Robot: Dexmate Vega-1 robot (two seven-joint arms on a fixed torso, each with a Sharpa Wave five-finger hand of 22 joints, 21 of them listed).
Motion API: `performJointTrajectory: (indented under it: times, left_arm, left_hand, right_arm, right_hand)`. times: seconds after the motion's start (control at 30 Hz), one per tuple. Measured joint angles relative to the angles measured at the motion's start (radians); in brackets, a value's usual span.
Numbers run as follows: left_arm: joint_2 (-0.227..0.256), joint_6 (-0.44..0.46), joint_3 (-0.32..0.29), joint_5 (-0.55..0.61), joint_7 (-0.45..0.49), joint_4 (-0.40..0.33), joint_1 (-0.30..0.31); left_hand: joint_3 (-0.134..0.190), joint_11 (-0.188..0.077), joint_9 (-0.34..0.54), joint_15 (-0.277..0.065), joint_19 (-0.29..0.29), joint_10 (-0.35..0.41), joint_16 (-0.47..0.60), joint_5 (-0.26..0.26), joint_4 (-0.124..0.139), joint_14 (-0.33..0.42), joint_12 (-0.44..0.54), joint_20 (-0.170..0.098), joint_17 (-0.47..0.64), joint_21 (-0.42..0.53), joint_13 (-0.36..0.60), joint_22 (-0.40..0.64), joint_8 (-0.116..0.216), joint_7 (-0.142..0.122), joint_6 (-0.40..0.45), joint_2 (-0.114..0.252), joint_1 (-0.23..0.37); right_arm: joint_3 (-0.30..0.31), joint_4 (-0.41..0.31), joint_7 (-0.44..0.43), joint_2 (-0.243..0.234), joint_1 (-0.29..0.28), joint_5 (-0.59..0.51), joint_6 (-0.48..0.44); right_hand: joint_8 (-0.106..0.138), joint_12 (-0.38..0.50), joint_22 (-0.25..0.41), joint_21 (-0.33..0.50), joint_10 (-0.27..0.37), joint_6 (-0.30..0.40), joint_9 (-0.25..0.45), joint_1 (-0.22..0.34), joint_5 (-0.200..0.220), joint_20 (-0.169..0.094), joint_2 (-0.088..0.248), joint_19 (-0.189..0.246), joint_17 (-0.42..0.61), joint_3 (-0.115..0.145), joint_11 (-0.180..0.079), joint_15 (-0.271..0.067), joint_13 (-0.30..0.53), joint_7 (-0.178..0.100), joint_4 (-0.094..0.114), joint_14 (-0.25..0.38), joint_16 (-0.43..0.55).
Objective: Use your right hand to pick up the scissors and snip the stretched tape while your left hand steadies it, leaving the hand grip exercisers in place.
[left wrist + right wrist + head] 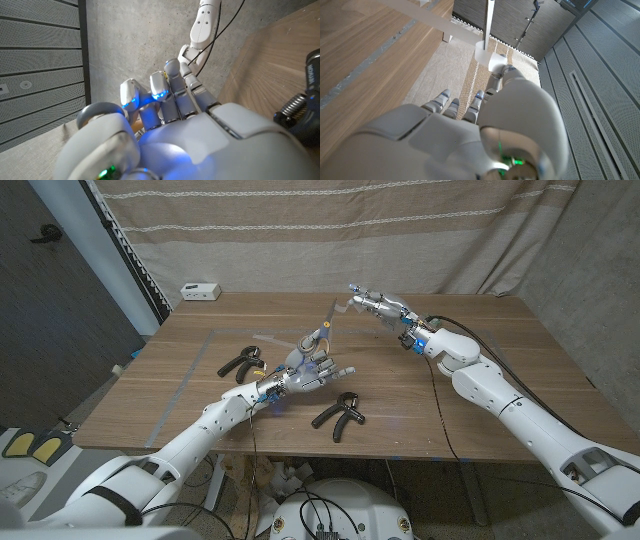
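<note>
My left hand (308, 372) is raised over the table's middle, fingers curled around the scissors' handles (320, 340); a bit of orange handle shows between its fingers (133, 123). A clear strip of tape (275, 340) shows to the left of the scissors. My right hand (385, 306) hovers over the far middle and holds the end of a pale tape strip. The scissors (487, 30) stick out past my left fingers, close to the pale tape strip (425, 14). One black grip exerciser (240, 365) lies left of my left hand, another (340, 412) near the front edge.
A small white box (200, 290) sits at the far left corner of the wooden table (500, 350). Pale lines mark a rectangle on the tabletop's left half. A curtain hangs behind the table. A black cable runs along my right arm.
</note>
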Motion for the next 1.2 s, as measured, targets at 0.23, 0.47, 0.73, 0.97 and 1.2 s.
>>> performJointTrajectory:
  times: [0.23, 0.47, 0.73, 0.97, 1.2]
  left_arm:
    - [-0.003, 0.000, -0.010, -0.013, 0.011, -0.005, 0.009]
    - [-0.003, -0.006, -0.013, -0.016, 0.014, -0.006, 0.012]
    - [0.002, -0.013, -0.012, -0.011, 0.014, -0.006, 0.010]
    - [0.006, -0.016, -0.017, -0.011, 0.020, -0.009, 0.010]
    - [0.007, -0.011, -0.025, -0.021, 0.035, -0.015, 0.016]
  left_hand:
    - [0.032, 0.015, 0.000, 0.000, 0.000, -0.003, -0.003, -0.011, 0.022, 0.000, 0.000, 0.000, 0.004, 0.008, -0.002, 0.009, 0.000, 0.000, 0.000, -0.004, 0.004]
    - [0.073, 0.031, 0.000, 0.004, 0.000, -0.019, -0.020, -0.032, 0.034, -0.003, -0.004, 0.000, -0.005, 0.018, -0.002, 0.018, 0.000, 0.013, 0.005, -0.015, 0.036]
    - [0.092, 0.021, -0.015, 0.004, 0.000, -0.054, -0.065, -0.057, 0.059, -0.003, -0.004, 0.000, -0.046, 0.023, -0.007, 0.018, 0.000, 0.043, -0.025, -0.020, 0.052]
    - [0.029, 0.012, -0.072, -0.010, 0.026, -0.063, -0.101, -0.060, 0.080, 0.039, -0.004, -0.003, -0.089, 0.029, -0.007, -0.005, -0.049, 0.074, -0.055, -0.030, 0.082]
    - [0.027, 0.009, -0.086, -0.017, 0.029, -0.066, -0.101, -0.043, 0.084, 0.057, -0.012, 0.000, -0.068, 0.029, -0.009, -0.008, -0.071, 0.074, -0.055, -0.015, 0.084]
  right_arm:
    - [0.002, 0.000, -0.003, -0.001, -0.002, 0.000, -0.001]
    - [0.003, 0.003, -0.004, -0.001, -0.002, 0.001, -0.001]
    - [0.008, 0.004, -0.009, -0.003, -0.006, 0.006, -0.001]
    - [0.012, 0.003, -0.013, -0.005, -0.010, 0.008, -0.001]
    - [0.014, 0.000, -0.015, -0.007, -0.012, 0.008, -0.001]
  right_hand:
    - [-0.007, 0.000, 0.000, 0.000, 0.000, 0.000, 0.000, -0.002, 0.000, 0.000, 0.002, 0.000, 0.000, 0.000, 0.000, 0.000, 0.000, 0.000, 0.000, 0.000, 0.000]
    - [-0.007, 0.000, 0.000, 0.000, 0.000, 0.000, 0.000, -0.002, 0.000, 0.000, 0.002, 0.000, 0.000, -0.004, 0.000, 0.000, 0.000, 0.000, -0.004, 0.000, 0.000]
    - [-0.008, 0.000, 0.000, 0.000, 0.000, 0.004, 0.000, -0.002, 0.000, 0.000, 0.002, 0.000, 0.000, -0.004, 0.000, 0.000, 0.000, -0.004, -0.004, 0.000, 0.000]
    - [-0.008, 0.000, 0.000, 0.000, 0.000, 0.004, 0.000, -0.002, -0.001, 0.000, 0.002, 0.000, 0.000, -0.004, 0.000, 0.000, 0.000, -0.004, -0.004, 0.000, 0.000]
    - [-0.008, 0.000, 0.000, 0.000, 0.000, 0.004, 0.000, -0.002, -0.001, 0.000, 0.002, 0.000, 0.000, -0.004, 0.000, 0.000, 0.000, -0.004, -0.004, 0.000, 0.000]
